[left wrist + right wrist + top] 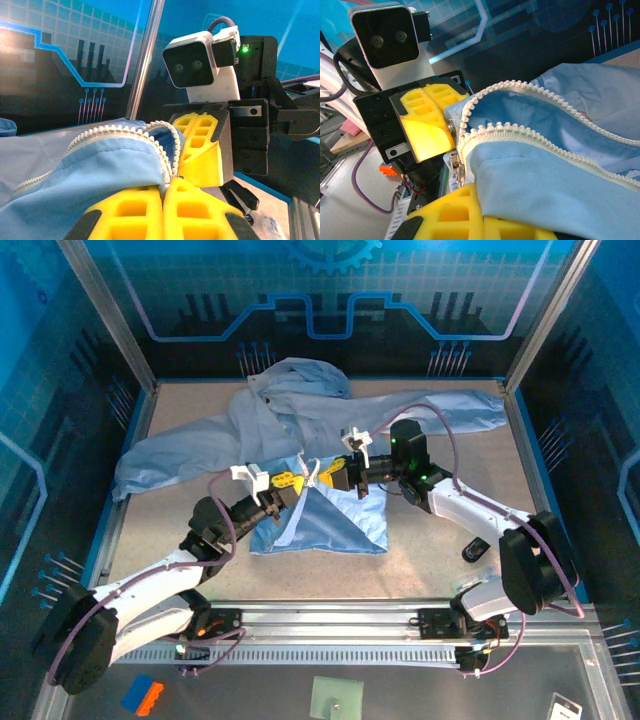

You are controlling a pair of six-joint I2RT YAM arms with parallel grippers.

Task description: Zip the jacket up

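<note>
Jacket [300, 410] spread mid-table, hood at far side; zipper [495, 131] open; left gripper [288, 481] clenched on 1 zipper edge; right gripper [335, 477] clamped on other edge, just beside.

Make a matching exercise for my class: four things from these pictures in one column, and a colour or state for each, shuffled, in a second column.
Things:
1. jacket
2. zipper teeth
3. left gripper
4. small block near the left arm's base

Colour or state:
A. white
B. blue and orange
C. yellow, shut on the fabric edge
D. pale blue

Pairs: 1-D, 2-A, 3-C, 4-B
</note>
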